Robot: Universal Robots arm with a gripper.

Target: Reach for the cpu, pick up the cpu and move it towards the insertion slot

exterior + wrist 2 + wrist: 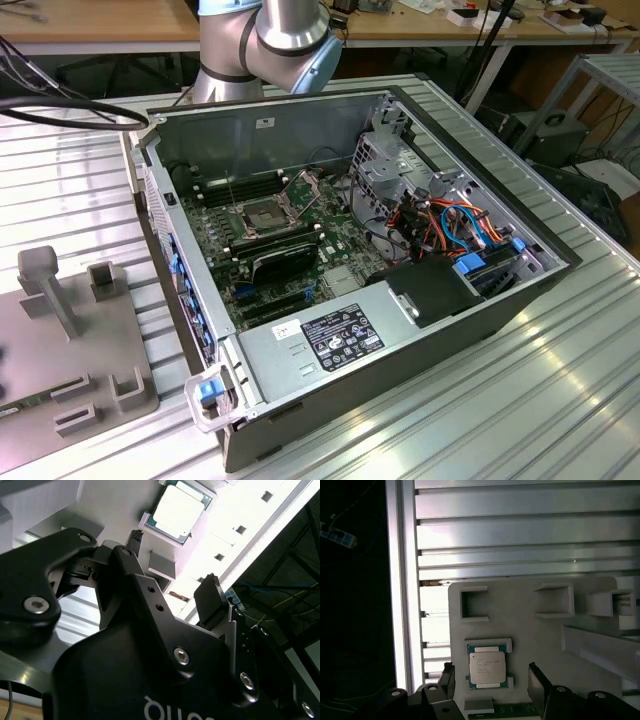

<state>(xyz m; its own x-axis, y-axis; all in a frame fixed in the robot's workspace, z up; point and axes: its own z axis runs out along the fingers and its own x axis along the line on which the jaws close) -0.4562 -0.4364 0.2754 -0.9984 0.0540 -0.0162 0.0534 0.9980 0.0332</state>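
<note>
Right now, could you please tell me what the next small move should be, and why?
Probably a straight descent. In the first wrist view the open gripper hangs above the cpu, one finger to each side; the cpu lies untouched in its grey holder, so the fingers seem aligned but too high to close.

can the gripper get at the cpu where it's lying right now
Probably yes. In the first wrist view the gripper is open, its fingers to either side of the cpu, which lies flat and uncovered in a nest on the grey fixture plate. Nothing stands between them.
</note>
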